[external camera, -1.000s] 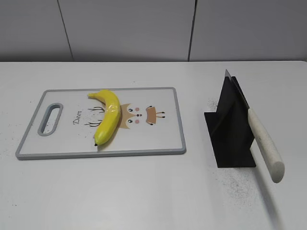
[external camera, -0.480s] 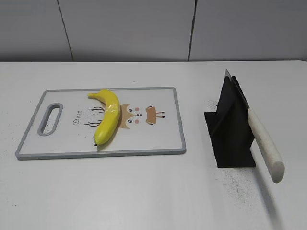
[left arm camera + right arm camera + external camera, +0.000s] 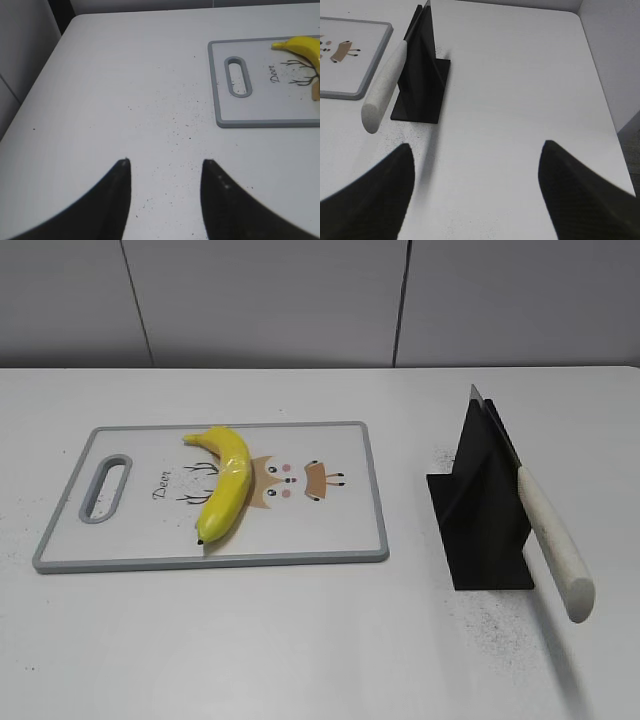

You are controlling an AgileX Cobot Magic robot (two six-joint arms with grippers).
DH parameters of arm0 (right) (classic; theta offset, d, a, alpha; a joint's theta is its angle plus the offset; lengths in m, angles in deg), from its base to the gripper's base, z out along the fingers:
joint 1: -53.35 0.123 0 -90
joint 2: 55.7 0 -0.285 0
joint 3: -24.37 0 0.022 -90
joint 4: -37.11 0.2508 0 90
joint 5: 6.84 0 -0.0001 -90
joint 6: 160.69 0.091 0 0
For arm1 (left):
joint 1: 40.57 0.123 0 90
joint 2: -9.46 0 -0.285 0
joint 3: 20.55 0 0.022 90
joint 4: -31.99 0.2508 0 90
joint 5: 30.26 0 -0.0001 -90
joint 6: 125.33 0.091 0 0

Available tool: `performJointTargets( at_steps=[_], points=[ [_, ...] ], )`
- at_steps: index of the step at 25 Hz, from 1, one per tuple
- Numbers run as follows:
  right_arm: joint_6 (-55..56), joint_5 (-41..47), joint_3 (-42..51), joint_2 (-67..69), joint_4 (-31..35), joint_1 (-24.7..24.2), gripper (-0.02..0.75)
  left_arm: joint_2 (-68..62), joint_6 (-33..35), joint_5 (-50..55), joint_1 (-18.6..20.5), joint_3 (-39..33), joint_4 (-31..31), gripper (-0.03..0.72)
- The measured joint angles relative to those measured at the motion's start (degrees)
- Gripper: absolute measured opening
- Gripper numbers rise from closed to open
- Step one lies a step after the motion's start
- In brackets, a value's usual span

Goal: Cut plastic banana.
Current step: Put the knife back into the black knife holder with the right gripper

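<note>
Both jaws spread, empty | white-handled knife (image 3: 553, 538) in black stand (image 3: 478, 512) | risk: stand tips on draw; glossy yellow plastic banana (image 3: 224, 486) rolls unpinned

Only 1 piece of writing shows: the word "Deer" in dark script on the cutting board (image 3: 330, 455), sitting just right of the handle slot (image 3: 104, 490) and beside the little antler drawing. The left wrist view catches the same word on the board (image 3: 260, 112), turned sideways. Nothing else reads.
</note>
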Motion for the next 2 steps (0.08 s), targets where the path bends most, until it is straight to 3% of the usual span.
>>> performJointTargets(
  at_steps=[2],
  points=[
    [0.07,0.0,0.0,0.0,0.0,0.0,0.584,0.0,0.0,0.0,0.0,0.0,0.0,0.426]
  ],
)
